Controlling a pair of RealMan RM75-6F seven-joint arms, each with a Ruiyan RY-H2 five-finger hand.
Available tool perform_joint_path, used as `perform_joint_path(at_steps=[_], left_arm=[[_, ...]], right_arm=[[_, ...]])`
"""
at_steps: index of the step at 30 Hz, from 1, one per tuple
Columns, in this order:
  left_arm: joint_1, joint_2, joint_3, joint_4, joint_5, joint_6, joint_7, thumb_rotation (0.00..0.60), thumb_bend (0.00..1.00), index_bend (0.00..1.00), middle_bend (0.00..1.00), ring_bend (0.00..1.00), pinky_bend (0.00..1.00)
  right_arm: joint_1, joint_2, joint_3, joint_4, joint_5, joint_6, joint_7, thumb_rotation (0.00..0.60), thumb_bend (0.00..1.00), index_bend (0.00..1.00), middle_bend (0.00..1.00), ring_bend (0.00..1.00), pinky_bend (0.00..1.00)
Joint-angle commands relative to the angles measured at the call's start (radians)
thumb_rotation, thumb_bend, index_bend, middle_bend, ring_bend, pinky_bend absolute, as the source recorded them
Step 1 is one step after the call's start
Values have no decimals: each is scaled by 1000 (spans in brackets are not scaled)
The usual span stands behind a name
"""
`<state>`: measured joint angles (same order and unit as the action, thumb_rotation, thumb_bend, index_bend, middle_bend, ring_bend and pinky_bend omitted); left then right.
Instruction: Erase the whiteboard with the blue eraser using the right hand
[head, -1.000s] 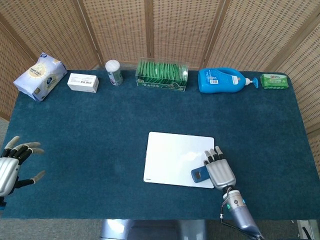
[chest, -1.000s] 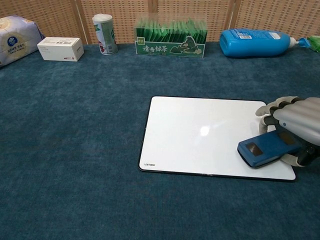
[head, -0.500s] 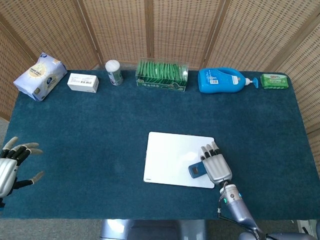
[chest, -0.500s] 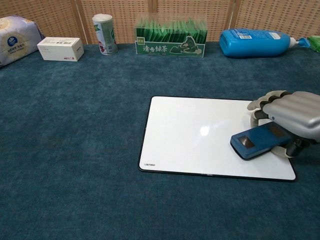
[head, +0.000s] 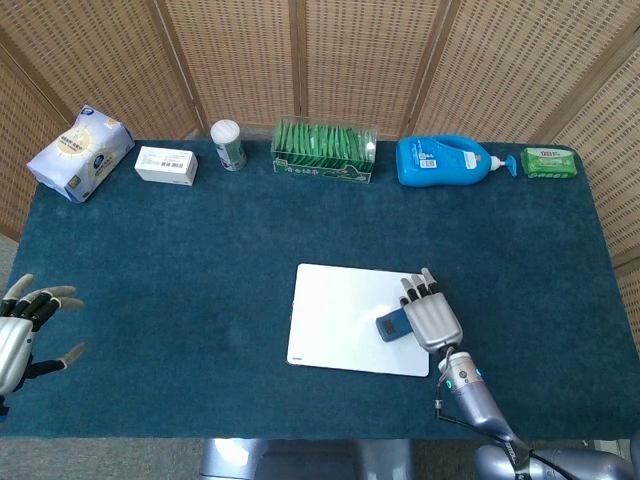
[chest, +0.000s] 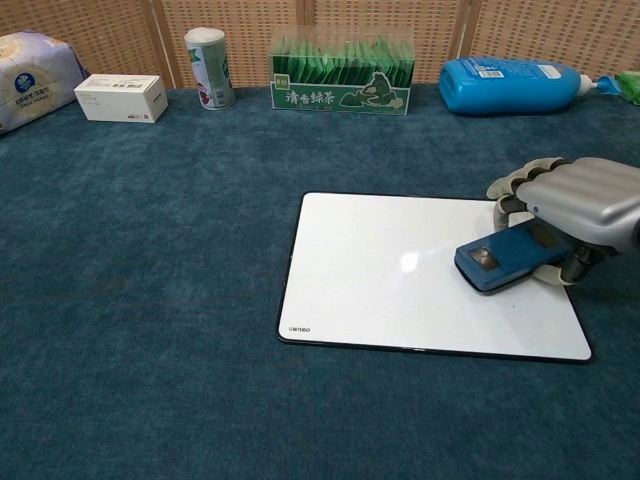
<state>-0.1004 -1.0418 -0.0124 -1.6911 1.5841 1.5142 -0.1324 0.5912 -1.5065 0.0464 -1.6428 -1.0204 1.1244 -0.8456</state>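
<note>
The silver right hand (chest: 575, 205) gripped the flat blue rectangular eraser (chest: 500, 261), its fingers curled over the eraser's far end; the eraser lay pressed on the white rectangular whiteboard (chest: 390, 270) toward that board's right side, slanted, with its free end pointing left; in the head view the same right hand (head: 431, 319) covered most of the eraser (head: 391, 325), which sat on the right half of the whiteboard (head: 340, 315); the board rested flat on the dark teal cloth-covered counter (head: 200, 260), its surface white and blank apart from a small glare spot; the left hand (head: 22, 330) hovered at the counter's near left edge, fingers spread apart and holding nothing, visible only in the head view; along the far edge of the counter stood a white-and-blue soft tissue pack (head: 80, 151), a small white cardboard box (head: 166, 165), a white-capped green cylindrical can (head: 228, 145), a clear box of green packets (head: 324, 151), a blue pump bottle lying on its side (head: 445, 161) and a green wet-wipe packet (head: 548, 162); behind them rose a woven bamboo folding screen (head: 350, 60).
</note>
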Motion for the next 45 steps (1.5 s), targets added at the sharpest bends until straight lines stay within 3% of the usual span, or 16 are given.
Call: perform_joint_path(at_steps=[1, 28, 45], left_arm=[[1, 0, 1, 0, 1, 1, 1, 600, 264, 355, 279, 262, 74], [-17, -12, -2, -1, 15, -18, 3, 600, 264, 355, 279, 261, 73], [7, 0, 4, 18, 7, 13, -25, 600, 264, 356, 279, 262, 73]], right_arm=[[1, 8, 0, 13, 1, -6, 12, 600, 410, 721, 127, 0, 0], [-102, 72, -85, -32, -31, 88, 33, 600, 410, 721, 127, 0, 0], [-48, 17, -49, -3, -26, 19, -15, 600, 411, 721, 127, 0, 0]])
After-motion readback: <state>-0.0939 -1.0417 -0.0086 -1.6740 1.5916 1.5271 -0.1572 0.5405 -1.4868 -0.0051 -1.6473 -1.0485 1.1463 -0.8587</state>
